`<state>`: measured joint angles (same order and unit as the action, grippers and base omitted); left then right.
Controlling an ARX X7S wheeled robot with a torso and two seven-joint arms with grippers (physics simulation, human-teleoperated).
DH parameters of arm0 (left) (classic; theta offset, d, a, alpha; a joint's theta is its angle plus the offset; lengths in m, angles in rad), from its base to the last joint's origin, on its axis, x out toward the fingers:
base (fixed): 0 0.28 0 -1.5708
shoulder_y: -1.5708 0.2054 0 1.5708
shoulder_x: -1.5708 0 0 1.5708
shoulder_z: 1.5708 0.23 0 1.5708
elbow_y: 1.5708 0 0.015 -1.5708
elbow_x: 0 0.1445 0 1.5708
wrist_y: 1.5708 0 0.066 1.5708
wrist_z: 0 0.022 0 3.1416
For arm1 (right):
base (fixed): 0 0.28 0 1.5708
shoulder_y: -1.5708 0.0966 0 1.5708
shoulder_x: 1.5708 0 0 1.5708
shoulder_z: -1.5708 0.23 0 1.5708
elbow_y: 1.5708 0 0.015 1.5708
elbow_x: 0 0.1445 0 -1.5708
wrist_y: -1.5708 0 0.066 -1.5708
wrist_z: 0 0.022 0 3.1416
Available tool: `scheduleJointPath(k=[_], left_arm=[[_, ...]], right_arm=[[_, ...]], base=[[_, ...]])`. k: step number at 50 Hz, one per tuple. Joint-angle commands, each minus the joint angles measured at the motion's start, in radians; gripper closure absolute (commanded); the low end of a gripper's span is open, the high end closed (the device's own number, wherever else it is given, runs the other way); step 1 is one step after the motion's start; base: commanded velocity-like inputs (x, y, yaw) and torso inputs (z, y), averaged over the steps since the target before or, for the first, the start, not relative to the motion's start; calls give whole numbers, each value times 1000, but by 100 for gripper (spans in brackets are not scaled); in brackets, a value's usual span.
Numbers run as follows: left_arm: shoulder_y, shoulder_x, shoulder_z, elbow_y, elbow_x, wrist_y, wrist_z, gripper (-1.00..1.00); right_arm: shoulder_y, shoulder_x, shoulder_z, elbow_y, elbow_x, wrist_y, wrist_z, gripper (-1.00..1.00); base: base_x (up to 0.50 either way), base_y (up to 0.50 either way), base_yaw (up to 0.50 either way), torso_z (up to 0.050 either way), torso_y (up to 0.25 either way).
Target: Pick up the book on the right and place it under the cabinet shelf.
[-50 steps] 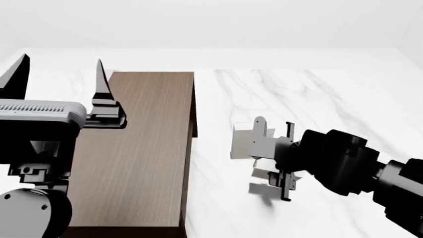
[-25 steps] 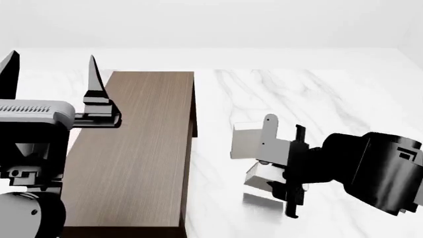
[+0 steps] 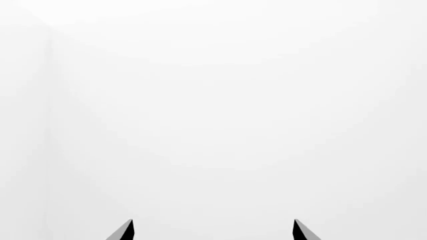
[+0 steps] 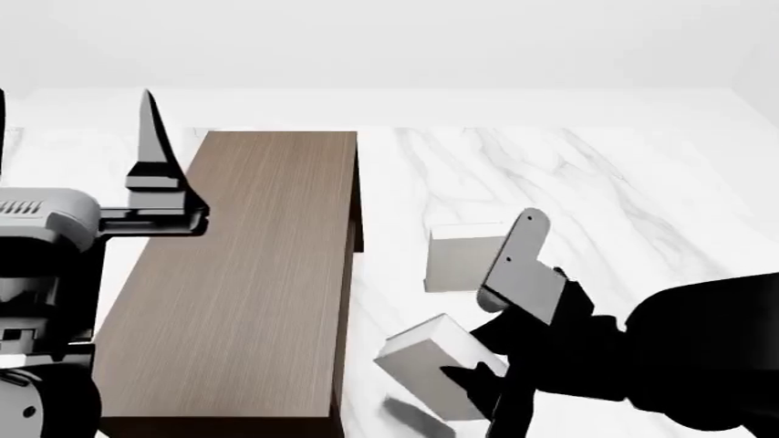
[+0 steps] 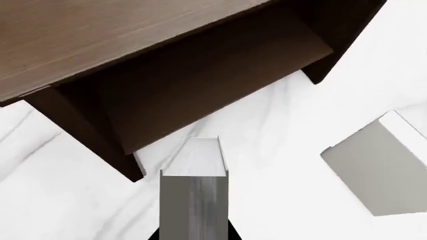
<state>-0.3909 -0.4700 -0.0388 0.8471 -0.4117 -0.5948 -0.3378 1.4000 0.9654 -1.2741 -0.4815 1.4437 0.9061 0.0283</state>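
Two white books show on the desk (image 4: 608, 173); my right claw (image 4: 481, 388) grips the book (image 4: 426, 360), lower centre, just beside the cabinet shelf (image 4: 244, 274). I should level it, then slide low into the dark opening. Left claw (image 3: 212, 231) spread, empty.

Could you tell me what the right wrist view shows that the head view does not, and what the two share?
Only the right wrist view shows the dark open space under the cabinet shelf, with the held book pointing toward it. Only the head view shows the left tool, open and raised beside the cabinet, and the right tool closed on the book above the marble table. Both show the held book, the second white book and the cabinet top.
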Motion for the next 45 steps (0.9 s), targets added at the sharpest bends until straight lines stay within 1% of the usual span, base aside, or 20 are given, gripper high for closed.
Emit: scheduleJointPath(k=[1, 10, 22, 23, 25, 28, 33, 38, 45], left_arm=[[1, -5, -19, 22, -22, -9, -6, -100], [-1, -6, -14, 20, -21, -6, -9, -100], [1, -11, -16, 26, -29, -10, -14, -100], [1, -12, -17, 26, -29, -10, -14, -100], [1, -12, -16, 25, -29, -9, -15, -100], [2, -13, -12, 25, -27, -8, -15, -100], [3, -15, -14, 23, -28, -7, -17, -100], [3, -17, -9, 21, -26, -6, -17, -100], [4, -19, -5, 21, -25, -5, -19, -100]], right_arm=[[-69, 60, 116, -9, 195, -147, 106, 100], [-187, 60, 129, 78, 249, -292, 131, 100], [-319, 61, 148, 162, 347, -458, 220, 100], [-349, 68, 157, 167, 371, -502, 233, 100], [-374, 71, 164, 180, 395, -537, 243, 100], [-411, 70, 173, 205, 434, -583, 238, 100], [-467, 57, 181, 220, 491, -629, 180, 100], [-494, 42, 187, 232, 541, -641, 121, 100], [-516, 17, 189, 265, 574, -651, 82, 100]], base=[[0, 0, 0, 0, 0], [0, 0, 0, 0, 0], [0, 0, 0, 0, 2], [0, 0, 0, 0, 0], [0, 0, 0, 0, 0], [0, 0, 0, 0, 0], [0, 0, 0, 0, 2], [0, 0, 0, 0, 0], [0, 0, 0, 0, 1]])
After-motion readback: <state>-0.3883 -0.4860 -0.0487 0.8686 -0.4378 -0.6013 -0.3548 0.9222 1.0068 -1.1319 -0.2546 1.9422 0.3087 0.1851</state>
